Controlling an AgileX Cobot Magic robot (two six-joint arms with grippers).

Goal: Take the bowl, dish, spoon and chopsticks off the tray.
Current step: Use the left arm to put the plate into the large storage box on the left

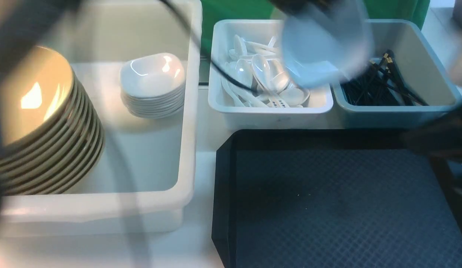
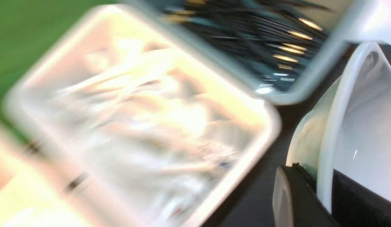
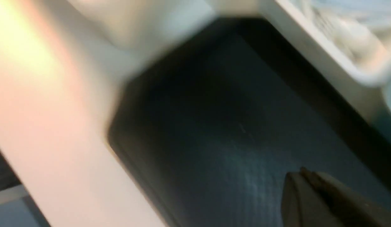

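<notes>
- dish [image 1: 324, 48] – rim clamped in the left fingers [image 2: 293, 195], in the air over the far spoon tub [image 1: 270, 111] and grey-blue tub [image 1: 394, 111], motion-blurred
- tray [image 1: 327, 208] – near right on the counter [image 1: 204, 149]
- right fingers [image 3: 312, 201] – above the tray; together
- bowl [image 1: 33, 96] – tops the stack in the large white tub [image 1: 160, 201], left

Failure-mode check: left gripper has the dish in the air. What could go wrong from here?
1. The left gripper pinches the dish by its rim only, above the spoon tub; a slip could drop it onto the spoons.
2. The stack of white dishes is tall; an off-centre release might slide off.
</notes>
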